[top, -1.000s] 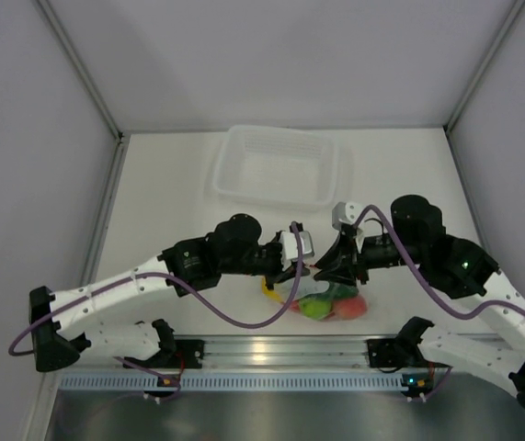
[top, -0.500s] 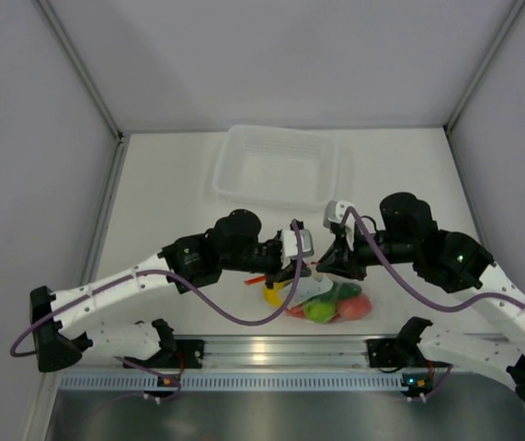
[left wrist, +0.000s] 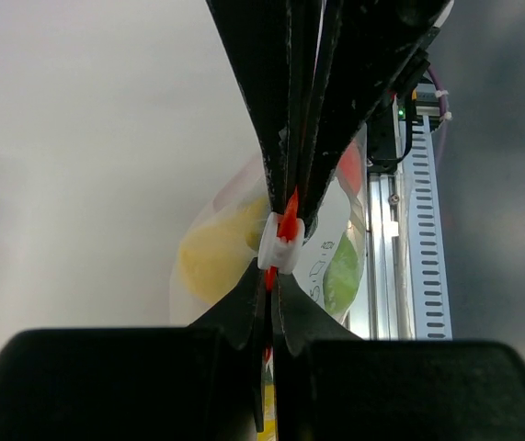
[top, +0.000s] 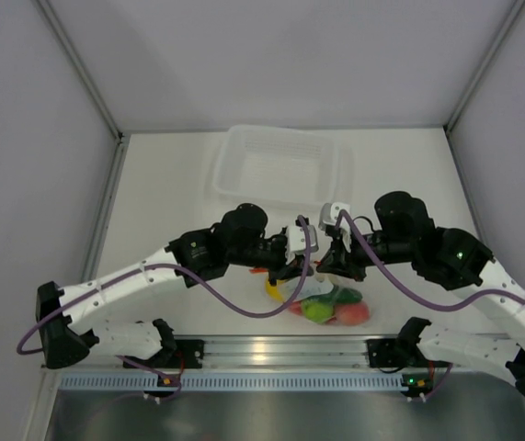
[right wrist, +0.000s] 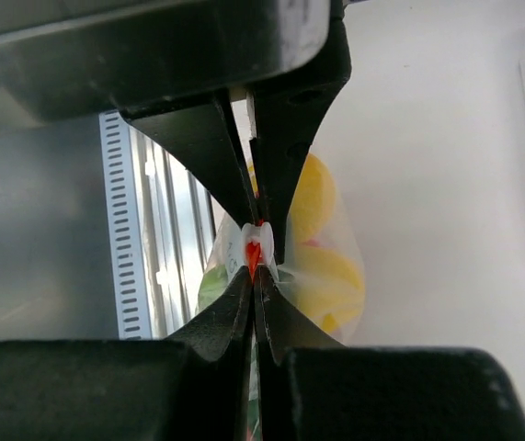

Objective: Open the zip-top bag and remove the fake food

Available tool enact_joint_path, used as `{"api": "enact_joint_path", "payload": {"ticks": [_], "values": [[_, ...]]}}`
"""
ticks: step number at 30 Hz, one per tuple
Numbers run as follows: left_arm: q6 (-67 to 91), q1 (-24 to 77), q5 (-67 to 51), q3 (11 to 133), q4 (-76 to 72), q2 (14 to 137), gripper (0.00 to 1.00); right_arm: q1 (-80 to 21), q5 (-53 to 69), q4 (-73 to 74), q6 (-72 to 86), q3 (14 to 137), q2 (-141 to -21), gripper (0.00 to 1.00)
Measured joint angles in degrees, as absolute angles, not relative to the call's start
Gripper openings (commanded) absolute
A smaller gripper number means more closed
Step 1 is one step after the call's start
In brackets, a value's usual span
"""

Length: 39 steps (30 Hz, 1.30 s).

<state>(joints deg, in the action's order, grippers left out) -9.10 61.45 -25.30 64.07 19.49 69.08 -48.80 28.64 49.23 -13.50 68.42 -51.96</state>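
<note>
The zip-top bag (top: 325, 299) hangs clear and crinkly between both arms near the front rail. Its orange-red zip strip (left wrist: 287, 225) carries a white slider (left wrist: 278, 251). My left gripper (left wrist: 272, 292) is shut on the strip on one side of the slider. On the other side, my right gripper (right wrist: 255, 276) is shut on the strip, its tips facing the left ones. In the top view the left gripper (top: 291, 266) and right gripper (top: 328, 262) nearly meet. The fake food is inside the bag: a yellow piece (left wrist: 211, 257), a green one (left wrist: 345, 276), a red one (top: 354, 314).
A translucent white basket (top: 280, 165) stands behind the grippers at the back of the table. The metal front rail (top: 280, 349) runs just below the hanging bag. Grey walls close in the left and right sides.
The right gripper moved left to the top of the bag and shut on the zip strip. The left arm, still shut on the strip, shifted slightly right.
</note>
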Motion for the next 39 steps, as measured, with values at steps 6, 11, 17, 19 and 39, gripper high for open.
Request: {"api": "enact_joint_path", "payload": {"ticks": [6, 11, 17, 19, 39], "values": [[-9.02, 60.55, -26.41, 64.42, 20.12, 69.69, 0.00, -49.78, 26.92, 49.41, -13.52, 68.45, -52.34, 0.00], [-9.17, 60.14, -26.11, 64.60, 20.01, 69.84, 0.61, -50.30, 24.45, 49.52, -13.50, 68.75, -52.60, 0.00], [-8.93, 59.90, -25.87, 64.62, 19.79, 69.47, 0.98, -50.50, 22.04, 49.45, -13.39, 68.75, -52.69, 0.00], [-8.88, 59.90, -25.56, 64.60, 19.46, 69.04, 0.98, -50.50, 21.52, 49.45, -13.34, 68.75, -52.69, 0.00], [-5.65, 59.86, -25.93, 61.04, 2.63, 63.94, 0.68, -50.52, 22.46, 48.36, -13.47, 66.94, -46.52, 0.00]]}}
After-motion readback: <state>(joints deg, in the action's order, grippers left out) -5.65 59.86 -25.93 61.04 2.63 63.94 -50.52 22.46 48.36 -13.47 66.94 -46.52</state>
